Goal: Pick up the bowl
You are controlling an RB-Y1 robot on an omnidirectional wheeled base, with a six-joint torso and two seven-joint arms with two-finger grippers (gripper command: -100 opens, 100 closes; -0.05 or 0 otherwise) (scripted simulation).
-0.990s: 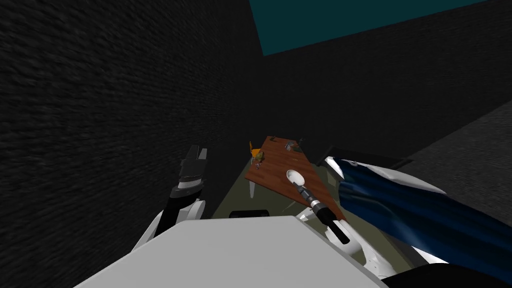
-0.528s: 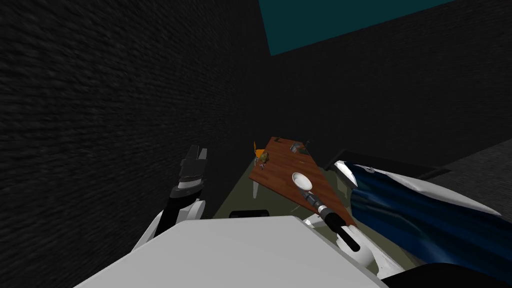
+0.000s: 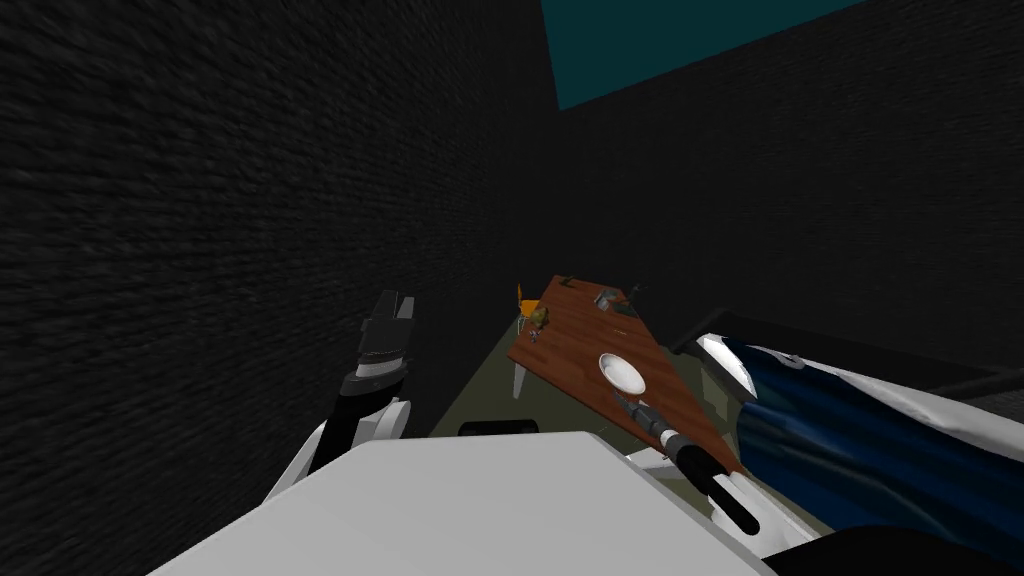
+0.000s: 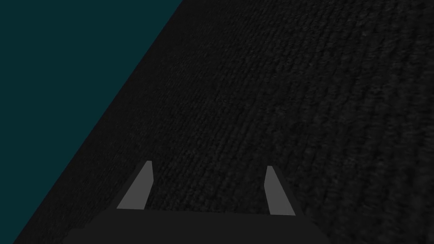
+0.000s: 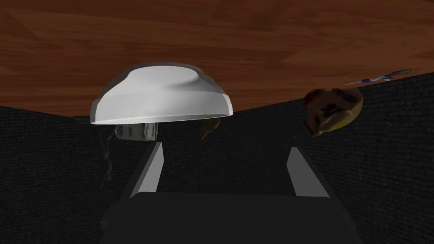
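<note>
Round white bowl (image 3: 622, 374), mouth up, no long axis, on brown table (image 3: 570, 340); hollow seen from head, outer wall from right wrist. Right gripper (image 3: 624, 402) spread at its 5 o'clock; left gripper (image 3: 390, 318) spread.

White arms (image 3: 303, 462), dark joints, apparently light grey fingers (image 5: 151, 171).

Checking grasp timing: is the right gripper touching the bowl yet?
Apart. In the right wrist view the right gripper is open, and its fingertips stop short of the white bowl. A clear gap shows between them, and nothing sits between the fingers.
</note>
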